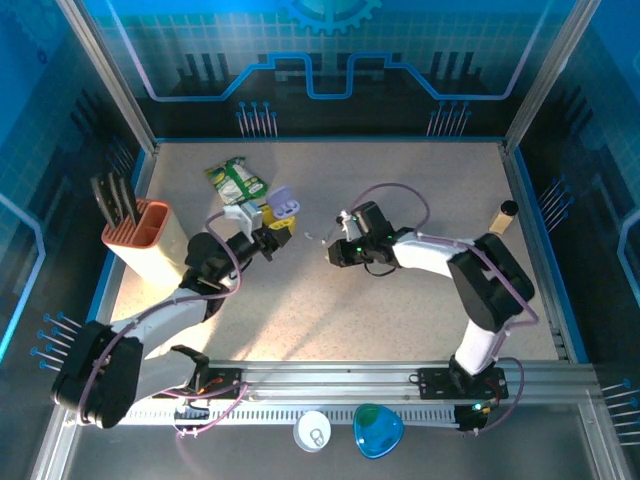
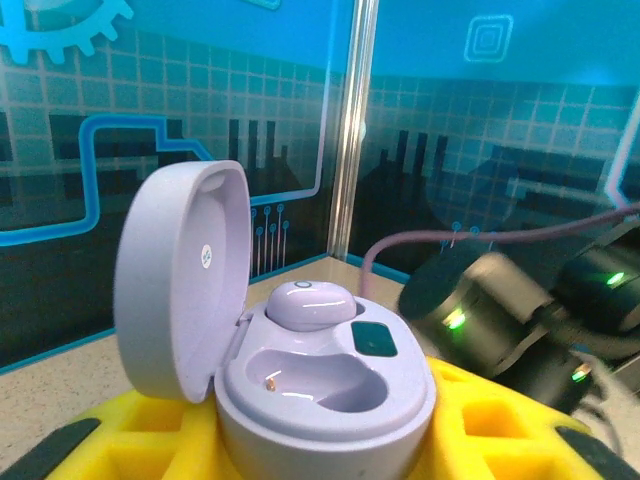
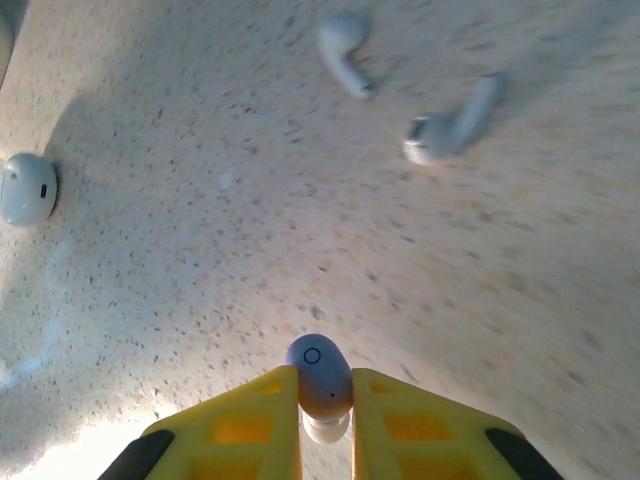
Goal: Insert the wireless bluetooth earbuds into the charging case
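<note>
1. Lavender earbud [image 3: 315, 362] pinched tight between right gripper [image 3: 325, 395] fingers, over table [image 3: 200, 260].
2. Left gripper [image 2: 320, 455] clamps lavender charging case [image 2: 300, 385], lid up.
3. Second lavender earbud [image 2: 308, 303] sits in case's far slot.
4. White earbud [image 3: 345, 55] and stemmed white earbud [image 3: 450, 125] lie on table beyond, apart.

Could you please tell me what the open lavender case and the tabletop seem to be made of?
The lavender case looks like smooth, semi-gloss plastic, given soft highlights on its rim. The tabletop appears a matte speckled laminate or stone-like composite, going by its dark flecks.
</note>
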{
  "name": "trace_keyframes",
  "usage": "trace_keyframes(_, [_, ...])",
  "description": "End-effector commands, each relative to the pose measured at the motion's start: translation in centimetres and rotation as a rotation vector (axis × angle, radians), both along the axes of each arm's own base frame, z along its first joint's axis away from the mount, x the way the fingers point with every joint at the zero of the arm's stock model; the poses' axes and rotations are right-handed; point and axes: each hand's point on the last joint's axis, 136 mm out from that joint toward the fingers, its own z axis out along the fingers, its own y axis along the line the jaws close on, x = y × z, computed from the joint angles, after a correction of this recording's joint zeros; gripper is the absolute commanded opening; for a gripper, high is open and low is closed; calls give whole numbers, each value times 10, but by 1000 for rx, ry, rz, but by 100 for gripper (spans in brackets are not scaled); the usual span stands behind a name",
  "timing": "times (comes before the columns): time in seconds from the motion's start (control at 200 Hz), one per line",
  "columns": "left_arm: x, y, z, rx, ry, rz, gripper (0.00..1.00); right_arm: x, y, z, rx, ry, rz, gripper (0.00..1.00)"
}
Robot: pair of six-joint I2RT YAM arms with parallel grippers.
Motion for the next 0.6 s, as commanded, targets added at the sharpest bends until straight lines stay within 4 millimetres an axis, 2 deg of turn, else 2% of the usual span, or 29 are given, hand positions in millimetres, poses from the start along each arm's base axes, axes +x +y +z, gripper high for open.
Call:
trace_keyframes(0.0, [-3,-10,-7,74,-120,32,35,17,-25,34,0,-117,-165,18])
trace_keyframes(0.015, [-2,-11,-9,79,-122,38,35,19,-28,39,-3,-134,-180,18])
trace_keyframes(0.03, [-1,-13,-11,85,-125,40,35,14,-34,34,-20,-128,-192,18])
trace_keyframes(0.06, [1,-15,-14,95,-129,51,35,12,-41,38,-31,-143,-216,18])
trace_keyframes(0.115, [5,-19,-20,116,-143,74,34,10,-48,51,-28,-176,-247,18])
trace_keyframes(0.275, [11,-36,-36,160,-177,66,33,0,-56,92,13,-269,-275,17])
trace_keyframes(0.455, [18,-50,-54,186,-186,52,32,-14,-37,144,55,-407,-187,17])
trace_keyframes(0.505, [19,-54,-58,200,-188,50,32,-18,-29,155,59,-432,-157,17])
trace_keyframes(0.535, [20,-56,-60,206,-188,47,32,-22,-26,154,52,-433,-135,17])
trace_keyframes(0.54, [20,-57,-60,206,-189,46,32,-19,-24,164,66,-450,-137,17])
trace_keyframes(0.55, [20,-57,-61,208,-188,46,32,-19,-22,169,71,-457,-132,18])
trace_keyframes(0.59, [20,-59,-63,213,-188,43,32,-21,-14,175,77,-470,-111,18])
